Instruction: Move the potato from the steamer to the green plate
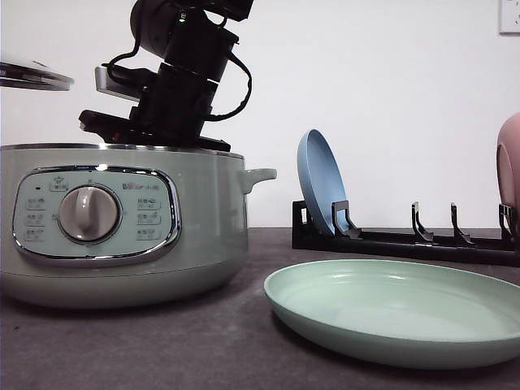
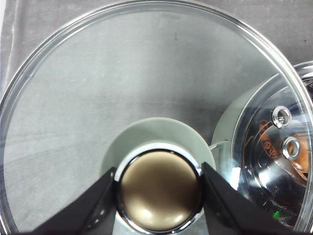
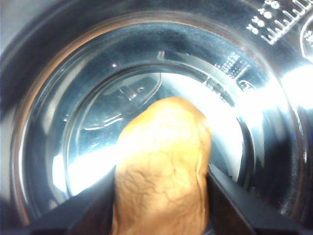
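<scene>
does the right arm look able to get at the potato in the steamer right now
Likely yes: the lid is held aside by the left gripper, and the right gripper already flanks the potato inside the steamer.

There's a black dish rack (image 1: 406,240) sitting at the back on the dark grey table (image 1: 162,349), with a blue plate (image 1: 319,183) standing on edge in its left-most slot. A pink plate (image 1: 509,162) stands at the rack's far right end, cut off by the frame edge. The slots between them are free. Plain white wall (image 1: 382,81) behind the rack.
</scene>
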